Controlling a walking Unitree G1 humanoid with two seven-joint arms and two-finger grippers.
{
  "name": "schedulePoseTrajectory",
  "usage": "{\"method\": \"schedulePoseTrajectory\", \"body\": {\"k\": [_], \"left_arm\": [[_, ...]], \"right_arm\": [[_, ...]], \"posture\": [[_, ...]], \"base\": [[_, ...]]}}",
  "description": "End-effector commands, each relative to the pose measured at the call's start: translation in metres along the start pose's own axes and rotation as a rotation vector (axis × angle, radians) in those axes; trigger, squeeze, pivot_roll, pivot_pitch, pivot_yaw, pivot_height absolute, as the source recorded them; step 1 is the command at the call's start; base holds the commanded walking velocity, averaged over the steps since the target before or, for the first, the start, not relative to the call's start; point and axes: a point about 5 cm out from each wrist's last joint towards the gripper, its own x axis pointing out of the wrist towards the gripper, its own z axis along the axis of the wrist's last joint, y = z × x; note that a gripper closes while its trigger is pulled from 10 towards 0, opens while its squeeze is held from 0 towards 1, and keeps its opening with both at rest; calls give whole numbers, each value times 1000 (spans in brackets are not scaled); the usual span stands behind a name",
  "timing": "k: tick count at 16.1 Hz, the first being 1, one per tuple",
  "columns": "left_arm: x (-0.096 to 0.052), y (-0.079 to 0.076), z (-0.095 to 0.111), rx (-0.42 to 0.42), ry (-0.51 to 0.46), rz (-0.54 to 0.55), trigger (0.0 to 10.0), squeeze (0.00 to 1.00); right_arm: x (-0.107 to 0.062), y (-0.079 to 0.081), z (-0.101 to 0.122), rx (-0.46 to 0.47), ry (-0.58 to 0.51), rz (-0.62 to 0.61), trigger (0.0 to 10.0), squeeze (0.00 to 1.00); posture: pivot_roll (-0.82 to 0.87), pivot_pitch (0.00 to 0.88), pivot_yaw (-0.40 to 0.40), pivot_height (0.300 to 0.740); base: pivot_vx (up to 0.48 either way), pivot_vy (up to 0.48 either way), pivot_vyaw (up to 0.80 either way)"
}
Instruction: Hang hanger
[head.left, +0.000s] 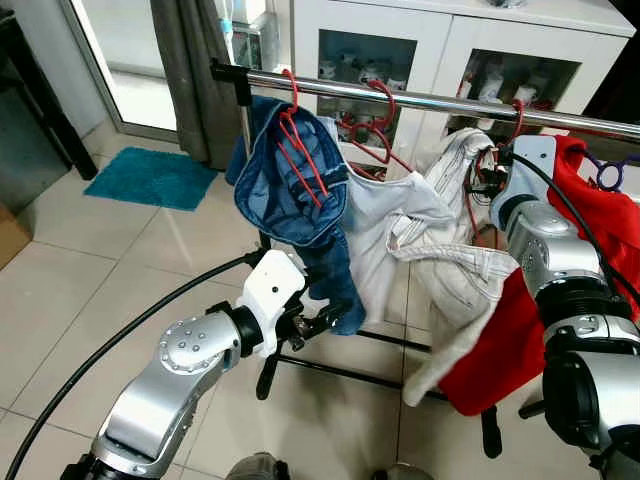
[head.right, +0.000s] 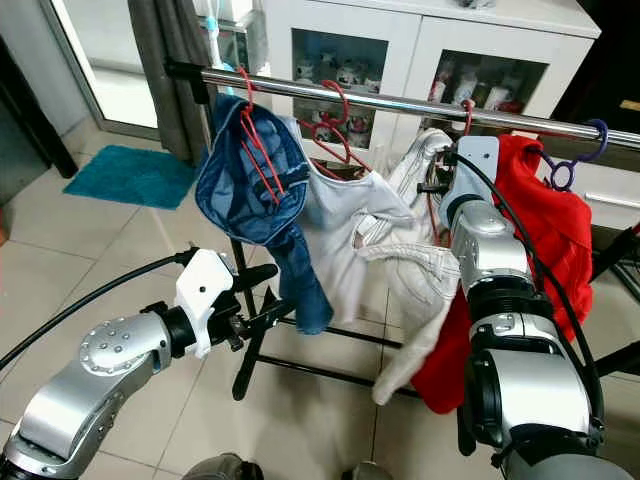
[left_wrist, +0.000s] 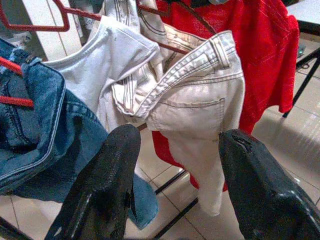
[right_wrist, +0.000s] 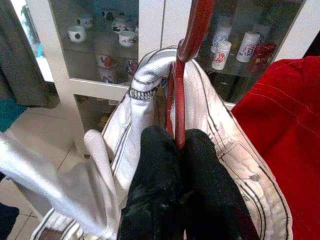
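Gripping red hanger (right_wrist: 178, 107), right tool (right_wrist: 176, 150).

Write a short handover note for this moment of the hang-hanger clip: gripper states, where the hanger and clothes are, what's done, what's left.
Right gripper: shut on the red hanger carrying the white jeans, up by the rail.
Left gripper: open, low, near the blue jeans.
On the rail: blue jeans, white shirt, red shirt.
Done: the hanger's hook appears to be over the rail.
Left: confirm the hook is seated, release, pull the right arm back.
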Motion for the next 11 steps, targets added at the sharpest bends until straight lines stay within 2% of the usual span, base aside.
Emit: {"method": "schedulePoseTrajectory", "body": {"k": [1,2,5,7,8,9,11], "left_arm": [[-1,-1,4,17,-14,-14,10000,0],[-1,-1,4,18,-11,-16,10000,0],[-1,0,2,22,-5,-15,10000,0],[-6,6,-2,19,13,32,10000,0],[-6,6,-2,19,13,32,10000,0],[-11,10,-7,11,27,77,10000,0],[-19,17,-13,-5,45,149,10000,0]], "right_arm": [[-1,-6,-17,13,72,-5,10000,824],[-2,-7,-17,17,68,-5,10000,1000],[-6,-12,-11,20,-30,15,10000,1000],[-17,-14,-6,-2,-131,71,10000,1000],[-17,-14,-6,-2,-131,71,10000,1000],[-28,-13,-3,-27,-185,141,10000,1000],[-51,-13,4,-5,-277,226,10000,1000]], "posture": [[63,45,-8,740],[63,45,-6,740],[65,40,-1,740],[63,35,4,740],[63,35,4,740],[62,33,9,740],[60,30,18,740]], "base": [[0,0,0],[0,0,0],[0,0,0],[0,0,0],[0,0,0],[0,0,0],[0,0,0]]}}
